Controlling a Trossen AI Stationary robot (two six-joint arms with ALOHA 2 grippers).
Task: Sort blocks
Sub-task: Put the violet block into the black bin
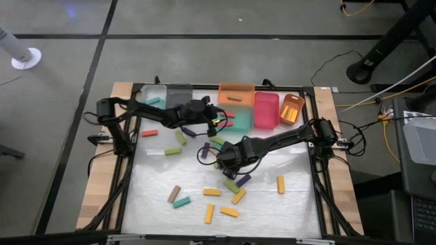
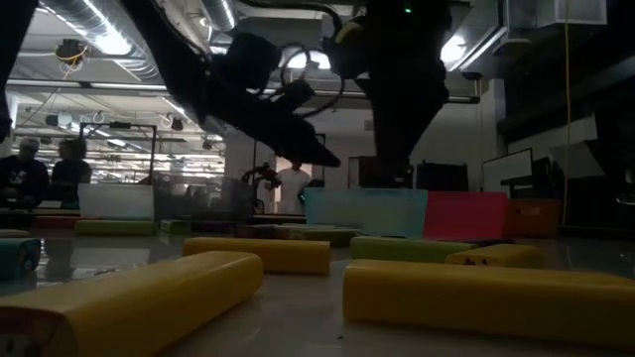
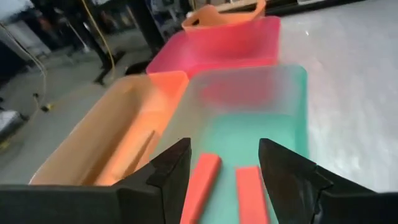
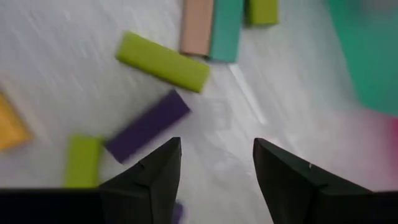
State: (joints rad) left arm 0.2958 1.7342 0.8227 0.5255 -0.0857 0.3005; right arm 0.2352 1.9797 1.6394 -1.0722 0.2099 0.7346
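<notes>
- Your left gripper (image 1: 219, 121) hangs over the teal bin (image 1: 240, 121) at the table's 12 o'clock. In its wrist view the fingers (image 3: 171, 171) stand apart with nothing between them, and two red blocks (image 3: 200, 185) lie in the bin below.
- Left of that arm you have a red block (image 1: 149, 133) at 10 o'clock, with two olive-green blocks (image 1: 172, 151) just beside it toward the centre.
- Your right gripper (image 1: 223, 160) hovers at the table's centre, jaws spread and empty. Its wrist view shows a purple block (image 4: 148, 125), an olive-green block (image 4: 163, 61), and a brown block (image 4: 196, 27) touching a teal one (image 4: 224, 29).
- At 6 o'clock you have the loose scatter: a brown block (image 1: 174, 193), a teal block (image 1: 181, 202) and several yellow blocks (image 1: 229, 211); one yellow block (image 1: 280, 184) lies apart toward 4 o'clock.
- The orange bin (image 1: 236, 93), pink bin (image 1: 266, 109) and a small orange bin (image 1: 291, 108) sit from 12 to 1 o'clock.
</notes>
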